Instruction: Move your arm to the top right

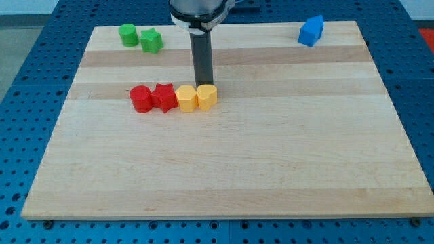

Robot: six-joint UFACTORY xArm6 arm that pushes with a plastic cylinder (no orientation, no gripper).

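The tabletop (224, 176) is made of pale wood planks, smooth, with faint stripes running from side to side. It sits on a blue metal base (27, 81) full of little holes. The part of the tabletop nearest the view's bottom is wide bare wood, all the way to the front edge.

Farther up, near the middle, four small blocks stand in a row, each touching the next. From the view's left they are a red round block (141, 99), a red star block (163, 97), a yellow block (186, 99) with flat sides, and a second yellow block (207, 97) with a rounded top. They look like smooth painted wood or plastic.

My tip (203, 85) is just behind the second yellow block, right at its top edge. It is so close that I cannot tell if it touches. The rod is dark, straight and upright, and it hangs from a round black and white arm part (198, 13) at the view's top. There is no pincer here, so there is nothing to be apart or together.

To the view's right of the row, the wood is bare up to the right edge.

Farthest away, near the top left corner, a green round block (127, 34) and a green block (151, 41) with bumpy sides stand just beside each other. In the top right corner two blue blocks, a cube and a triangle, stand together, close to the back edge. They are well apart from my tip, with bare wood between them.
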